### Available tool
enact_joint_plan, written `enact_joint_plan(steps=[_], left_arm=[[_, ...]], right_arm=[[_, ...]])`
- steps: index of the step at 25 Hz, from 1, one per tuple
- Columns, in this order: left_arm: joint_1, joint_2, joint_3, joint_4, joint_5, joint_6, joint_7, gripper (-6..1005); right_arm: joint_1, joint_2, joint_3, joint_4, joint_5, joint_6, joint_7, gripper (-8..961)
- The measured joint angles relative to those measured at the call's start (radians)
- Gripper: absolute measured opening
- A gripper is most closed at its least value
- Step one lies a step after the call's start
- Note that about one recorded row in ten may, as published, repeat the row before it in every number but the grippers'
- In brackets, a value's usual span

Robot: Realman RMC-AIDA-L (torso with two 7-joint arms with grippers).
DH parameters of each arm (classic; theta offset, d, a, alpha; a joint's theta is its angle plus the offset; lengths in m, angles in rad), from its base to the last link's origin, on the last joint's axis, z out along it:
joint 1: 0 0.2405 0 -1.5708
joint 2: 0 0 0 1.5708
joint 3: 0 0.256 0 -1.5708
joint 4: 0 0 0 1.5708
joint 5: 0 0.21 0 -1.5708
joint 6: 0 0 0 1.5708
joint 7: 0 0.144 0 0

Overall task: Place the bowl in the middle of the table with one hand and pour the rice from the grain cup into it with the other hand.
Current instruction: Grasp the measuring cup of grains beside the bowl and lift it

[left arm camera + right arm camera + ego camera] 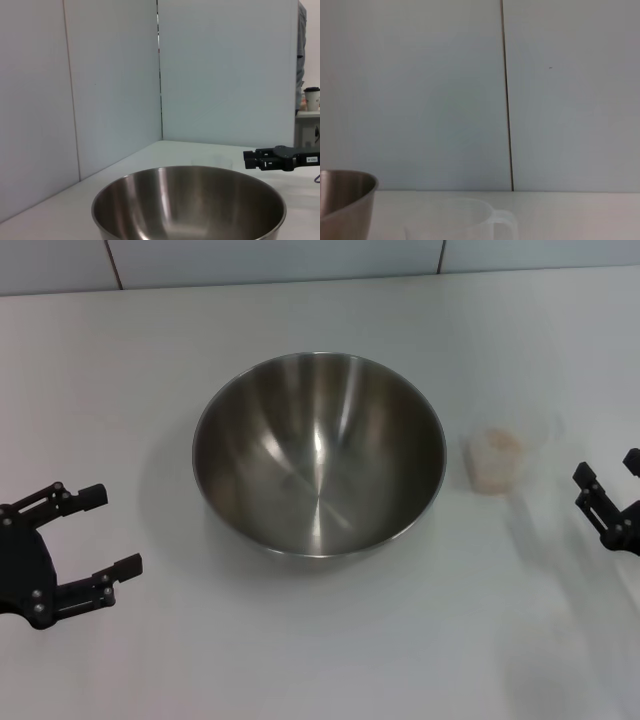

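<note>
The left gripper (105,532) is located at the near left of the worktop (330,660), well apart from the bowl. Its fingers (92,495) are spread apart and hold nothing; they are pointed toward the bowl, roughly across the worktop.

The right gripper (608,486) is seen at the right edge of the head view, near the grain cup but not touching it. Only part of it is visible there; its fingers are parted and nothing is held between them. In the left wrist view the same gripper (250,159) is shown beyond the bowl, lying level above the worktop.

The bowl (318,452) is set upright near the middle of the worktop, with its opening facing straight up. Its brushed inside is bare; no grains are seen in it. Being round, it shows no long axis across the worktop.

The grain cup (500,452) is placed upright just to the right of the bowl, close to it but apart from it. Its long axis is vertical and its wider rim is turned upward. In the right wrist view a handle-like loop is seen on one side of the cup (465,220). The rice (496,445) is contained in the cup as a pale mass.

Farthest away, the worktop is bordered by pale wall panels (270,260) with a dark vertical seam.
</note>
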Motion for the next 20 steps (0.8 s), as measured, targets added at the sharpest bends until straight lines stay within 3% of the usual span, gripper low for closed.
enact_joint_plan(steps=[20], left_arm=[[-0.009,0.0,-0.02,0.001,-0.002,0.0,0.0,819]], right_arm=[[0.088,0.001,0.009,-0.005,0.005,0.104,-0.009,589]])
